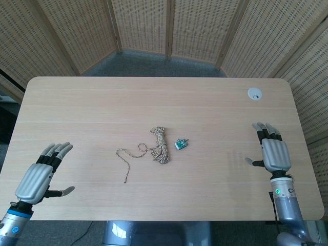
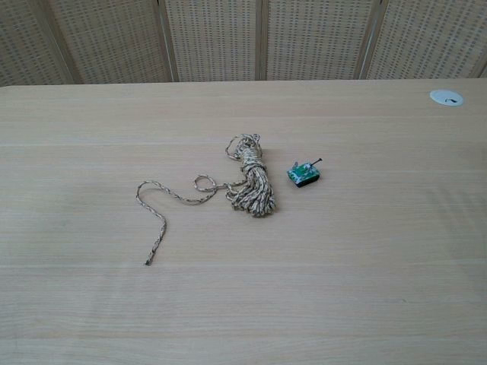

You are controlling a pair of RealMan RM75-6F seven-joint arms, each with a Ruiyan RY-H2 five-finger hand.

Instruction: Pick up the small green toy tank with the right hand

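Note:
The small green toy tank (image 1: pixel 181 144) (image 2: pixel 304 174) stands upright near the middle of the wooden table (image 1: pixel 154 97), just right of a rope bundle. My right hand (image 1: pixel 271 149) hovers palm down near the table's right edge, well to the right of the tank, fingers spread and holding nothing. My left hand (image 1: pixel 42 171) hovers above the table at the front left, fingers apart and empty. Neither hand shows in the chest view.
A coiled tan rope (image 1: pixel 161 144) (image 2: pixel 253 180) lies left of the tank, its loose end (image 1: pixel 124 163) trailing to the left. A white round cap (image 1: pixel 254 93) (image 2: pixel 446 96) sits in the table at the far right. Woven screens stand behind.

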